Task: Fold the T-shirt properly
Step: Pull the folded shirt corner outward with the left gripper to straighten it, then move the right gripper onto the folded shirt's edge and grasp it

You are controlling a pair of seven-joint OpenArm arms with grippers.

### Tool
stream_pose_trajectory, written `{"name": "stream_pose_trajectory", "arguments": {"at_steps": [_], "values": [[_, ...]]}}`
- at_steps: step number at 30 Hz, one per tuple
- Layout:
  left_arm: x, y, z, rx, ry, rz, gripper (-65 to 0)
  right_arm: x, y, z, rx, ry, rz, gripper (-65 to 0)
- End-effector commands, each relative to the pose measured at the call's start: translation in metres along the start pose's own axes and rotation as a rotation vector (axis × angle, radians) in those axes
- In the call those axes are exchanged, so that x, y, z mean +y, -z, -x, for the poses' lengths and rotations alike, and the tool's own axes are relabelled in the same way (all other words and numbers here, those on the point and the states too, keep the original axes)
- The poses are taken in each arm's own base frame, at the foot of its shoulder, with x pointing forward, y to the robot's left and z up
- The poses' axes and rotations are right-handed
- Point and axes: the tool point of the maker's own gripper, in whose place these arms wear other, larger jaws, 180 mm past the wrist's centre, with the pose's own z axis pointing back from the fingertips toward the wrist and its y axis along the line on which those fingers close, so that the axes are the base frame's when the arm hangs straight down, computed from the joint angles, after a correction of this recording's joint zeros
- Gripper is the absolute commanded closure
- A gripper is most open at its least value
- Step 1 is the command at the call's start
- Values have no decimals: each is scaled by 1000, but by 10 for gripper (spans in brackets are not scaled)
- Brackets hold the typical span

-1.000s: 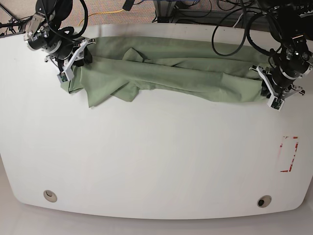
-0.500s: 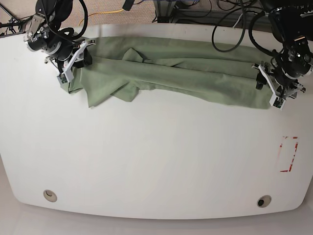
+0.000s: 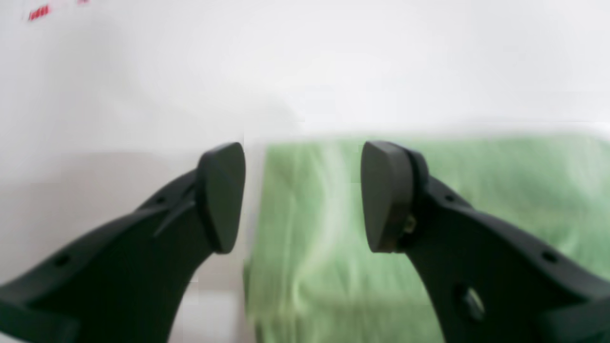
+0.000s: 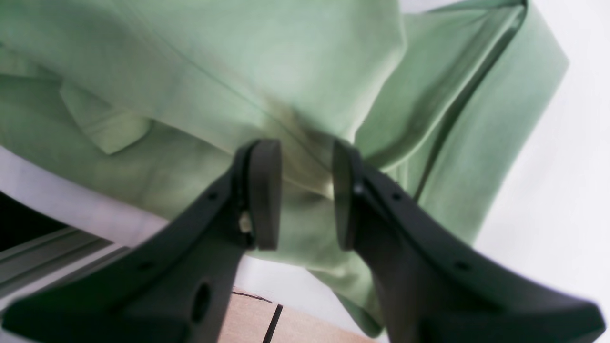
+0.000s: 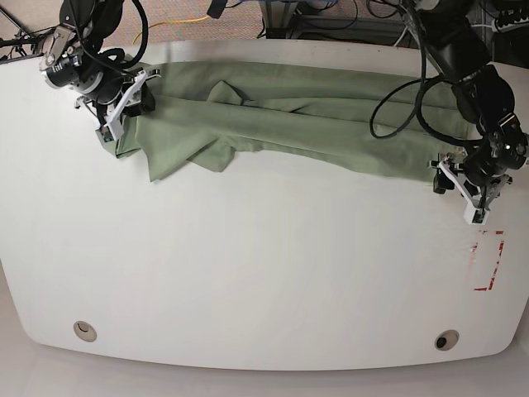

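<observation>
I'm seeing my left claw standing partly open with nothing between its pads, hovering just off the shirt's end edge, over bare table. My right claw is sitting partly open over the shirt's other end; whether it's pinching cloth I can't tell. The shirt is lying bunched in a long band along the far edge. The near half of the table is giving me open room.
</observation>
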Motion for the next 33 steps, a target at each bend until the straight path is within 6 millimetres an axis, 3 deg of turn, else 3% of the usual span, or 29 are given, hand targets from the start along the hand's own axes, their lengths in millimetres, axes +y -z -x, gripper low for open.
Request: {"name": "stream_pose_trajectory", "arguments": {"at_steps": [1, 6, 10, 18, 20, 24, 30, 33], "values": [[9, 0, -11, -51, 3, -19, -350, -2, -4, -11, -39, -24, 5, -171], [11, 14, 8, 1, -15, -12, -350, -2, -4, -12, -39, -25, 8, -171], [22, 12, 15, 21, -12, -27, -349, -2, -4, -12, -40, -25, 7, -171], [15, 25, 38, 85, -50, 16, -342, -2, -5, -15, -44, -26, 6, -171], [14, 28, 42, 96, -60, 25, -301, -2, -5, -18, -52, -30, 6, -171], [12, 31, 42, 73, -66, 32, -153, -5, -5, -33, -88, -37, 15, -178], [11, 31, 36, 43, -66, 30, -121, -12, -2, -59, -141, -37, 22, -179], [13, 26, 39, 39, -58, 18, -58, -18, 6, -61, -136, -11, 9, -179]]}}
